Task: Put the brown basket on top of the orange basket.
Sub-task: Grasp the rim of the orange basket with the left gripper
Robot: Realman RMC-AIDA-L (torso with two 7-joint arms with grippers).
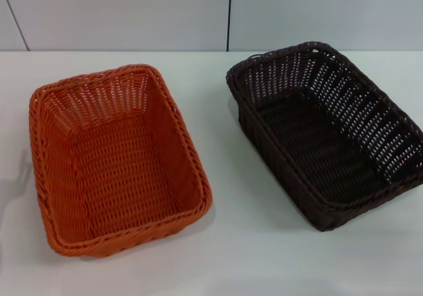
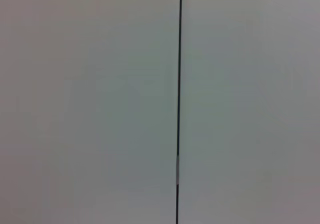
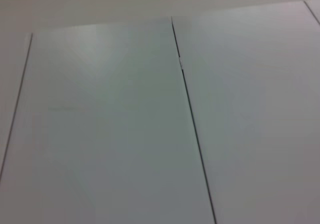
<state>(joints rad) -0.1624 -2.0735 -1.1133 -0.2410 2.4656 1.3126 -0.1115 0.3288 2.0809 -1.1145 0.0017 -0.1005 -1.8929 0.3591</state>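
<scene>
Neither hand appeared in any of the 3 views. The left and right wrist cameras took in only pale wall panels split by thin dark seams, so whether either hand was spread or pressed together could not be told, and both arms seemed parked away from the work.

On the white table [image 1: 225, 256], the orange basket [image 1: 115, 157] sat toward the robot's left, upright and empty. The brown basket [image 1: 327, 131] sat toward the right, also upright and empty, turned at a slight angle so one corner pointed at the robot. The 2 baskets stood apart with bare table between them, and nothing touched either one. The stacking looked not yet started.

Risks from here, as a judgement: the brown basket's open weave and braided rim offered only a thin wall to pinch, so a grip on 1 side could let it tilt or swing when lifted. The baskets looked about the same size, so a skewed or off-centre lowering could catch rim on rim, leaving the brown one perched crooked or shoving the orange one across the smooth table.
</scene>
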